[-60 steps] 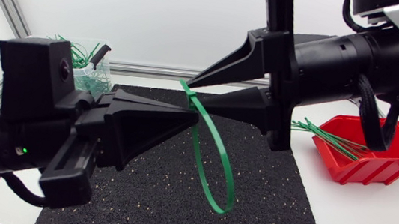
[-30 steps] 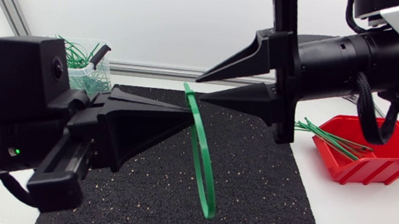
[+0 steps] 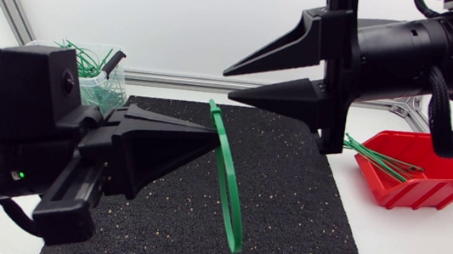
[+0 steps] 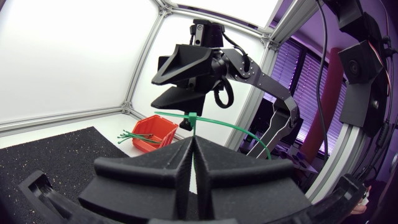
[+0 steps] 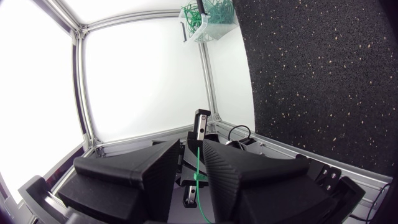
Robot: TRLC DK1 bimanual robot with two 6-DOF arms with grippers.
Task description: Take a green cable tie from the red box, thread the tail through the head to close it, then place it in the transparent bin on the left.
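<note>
A green cable tie (image 3: 229, 187), closed into a loop, hangs edge-on above the black mat (image 3: 285, 211). My left gripper (image 3: 212, 134) is shut on its upper part, just under the tie's head (image 4: 193, 118). In the left wrist view the strap curves away ahead of the shut left gripper (image 4: 193, 139). My right gripper (image 3: 228, 84) is open and empty, up and to the right of the tie's head, clear of it. Through the gap of the right gripper (image 5: 191, 167) I see the tie (image 5: 198, 163) farther off. The transparent bin (image 3: 96, 74) holds several green ties at the back left.
The red box (image 3: 427, 171) stands on the white table at the right, with loose green ties (image 3: 375, 155) sticking out over its left rim. It also shows beyond my left gripper as a red box (image 4: 155, 132). A metal rail (image 3: 164, 78) runs along the back edge.
My right gripper has drawn away from the tie's head, upward and to the right. The loop in my left gripper has turned edge-on and sunk slightly.
</note>
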